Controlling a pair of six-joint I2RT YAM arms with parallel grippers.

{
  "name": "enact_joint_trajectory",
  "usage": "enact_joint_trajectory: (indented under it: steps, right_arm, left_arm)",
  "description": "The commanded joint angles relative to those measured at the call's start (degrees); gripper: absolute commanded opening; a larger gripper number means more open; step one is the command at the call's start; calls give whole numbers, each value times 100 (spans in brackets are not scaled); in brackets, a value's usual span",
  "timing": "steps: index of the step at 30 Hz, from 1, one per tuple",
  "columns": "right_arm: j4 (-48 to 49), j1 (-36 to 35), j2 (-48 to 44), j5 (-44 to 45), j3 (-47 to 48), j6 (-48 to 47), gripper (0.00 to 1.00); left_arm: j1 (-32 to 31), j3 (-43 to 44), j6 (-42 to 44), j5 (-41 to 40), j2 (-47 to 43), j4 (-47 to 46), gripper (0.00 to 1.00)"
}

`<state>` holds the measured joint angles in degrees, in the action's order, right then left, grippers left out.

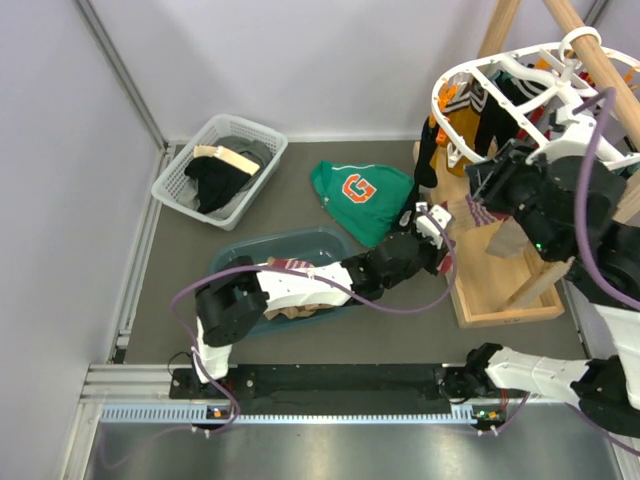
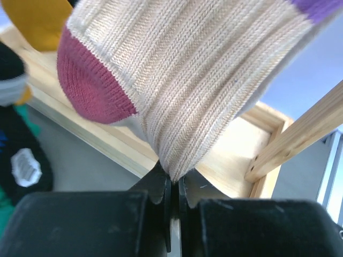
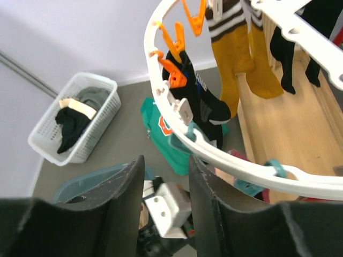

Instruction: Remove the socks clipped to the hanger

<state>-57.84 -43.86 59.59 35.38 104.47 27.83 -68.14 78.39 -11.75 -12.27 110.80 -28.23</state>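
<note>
The hanger (image 3: 177, 126) on its wooden stand (image 1: 500, 290) has several socks clipped to it: a mustard pair (image 3: 238, 64) and black ones (image 3: 206, 107). The teal tub (image 1: 300, 236) already holds a few, so the job looks partway done. The left claw (image 2: 172, 179) is pinched tight on a hanging cream sock (image 2: 187, 80) with a maroon toe. The right claw (image 3: 163, 182) stands part open and empty.
</note>
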Motion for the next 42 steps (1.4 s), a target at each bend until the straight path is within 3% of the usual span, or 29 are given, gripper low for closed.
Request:
enact_joint_trajectory:
  steps: [1,8,13,19,26,42]
  right_arm:
    - [-333,-62,-211,-153,311,-356,41]
    - [-271,-53,-659,-154,109,-1131,51]
    - [-210,-62,-887,-285,-40,-1342,52]
    - [-271,-62,-950,-576,-277,-1237,53]
    - [-166,-62,-888,-22,-453,-1263,56]
    - [150,-53,-914,198,-804,-1404,66]
  left_arm:
    - [-50,-297,199,-188,-717,-165,0]
    - [-50,-842,50,268,-1499,-139,0]
    - [-42,-1176,-108,576,-1886,-16,0]
    - [-33,-1405,-328,814,-2221,72,0]
    - [-24,-1467,-442,972,-2414,81,0]
    - [46,-1687,-609,1113,-2757,151,0]
